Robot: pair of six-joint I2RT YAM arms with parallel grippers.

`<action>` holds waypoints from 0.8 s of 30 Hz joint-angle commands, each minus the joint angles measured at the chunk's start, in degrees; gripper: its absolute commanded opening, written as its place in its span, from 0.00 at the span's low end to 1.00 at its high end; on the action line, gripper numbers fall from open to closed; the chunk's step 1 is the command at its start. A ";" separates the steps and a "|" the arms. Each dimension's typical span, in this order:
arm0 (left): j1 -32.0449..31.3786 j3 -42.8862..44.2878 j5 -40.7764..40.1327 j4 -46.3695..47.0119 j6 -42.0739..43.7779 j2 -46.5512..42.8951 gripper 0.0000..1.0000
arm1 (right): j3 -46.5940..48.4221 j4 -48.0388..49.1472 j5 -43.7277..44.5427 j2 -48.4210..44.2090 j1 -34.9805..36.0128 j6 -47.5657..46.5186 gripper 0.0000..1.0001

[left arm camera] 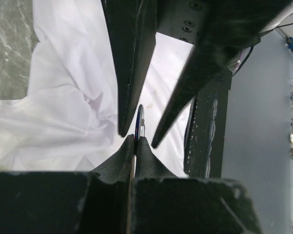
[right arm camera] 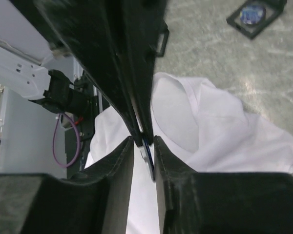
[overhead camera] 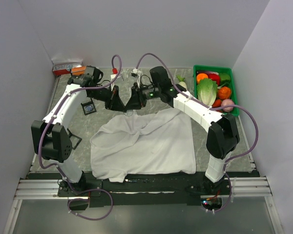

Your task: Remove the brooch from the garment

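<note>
The white T-shirt point(overhead camera: 146, 141) lies spread on the table, its neck at the far edge under both grippers. My left gripper point(left arm camera: 135, 139) is shut on the lower edge of the small dark-blue brooch point(left arm camera: 140, 119), held edge-on above the cloth. My right gripper point(right arm camera: 144, 140) is open, one finger on each side of the brooch point(right arm camera: 148, 152), which leans toward its right finger point(right arm camera: 171, 165). In the top view the left gripper point(overhead camera: 115, 103) and the right gripper point(overhead camera: 135, 102) meet tip to tip above the collar, the brooch showing just below their tips. The brooch no longer touches the cloth.
A black square frame point(overhead camera: 89, 107) holding another blue disc lies left of the collar, also in the right wrist view point(right arm camera: 254, 13). A second black frame point(overhead camera: 74, 141) lies by the left arm. A green bin point(overhead camera: 236, 92) of vegetables stands at the far right, and a red box point(overhead camera: 66, 68) at the far left.
</note>
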 commanded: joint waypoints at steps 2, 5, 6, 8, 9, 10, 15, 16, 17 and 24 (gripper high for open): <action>-0.47 1.67 1.47 -1.12 -0.31 1.07 0.01 | 0.98 5.43 -4.14 -1.26 -0.83 -2.01 0.44; -0.30 1.85 0.42 -1.12 -0.04 1.07 0.01 | 0.36 3.84 -6.08 -3.11 -4.16 -3.07 0.50; -0.30 1.77 0.06 -1.21 0.04 1.07 0.01 | 0.01 3.49 -6.52 -3.81 -5.04 -3.07 0.51; -0.21 1.59 -1.07 -0.86 -0.22 0.98 0.01 | -0.52 2.53 -6.35 -4.86 -8.03 -3.16 0.52; -0.12 1.50 -1.52 -1.03 -0.13 0.72 0.01 | -1.48 2.00 -5.83 -5.22 -8.65 -4.98 0.54; 0.05 1.33 -2.04 -1.29 0.56 0.55 0.01 | -2.10 1.03 -5.13 -5.57 -9.87 -5.87 0.55; 0.32 0.10 -7.56 -2.62 2.77 -0.68 0.01 | -10.59 -1.62 14.83 -9.08 -10.41 -9.67 0.74; 0.32 -0.17 -8.72 -2.88 3.12 -1.12 0.01 | -12.63 -0.92 18.40 -9.96 -10.41 -8.88 0.80; 0.41 -0.52 -10.03 -3.31 3.64 -1.30 0.01 | -14.56 -0.21 22.00 -11.79 -10.33 -8.35 0.86; 3.39 -6.82 -27.60 -6.32 3.66 -5.33 0.01 | -21.61 -0.65 31.09 -14.36 -10.50 -10.98 1.00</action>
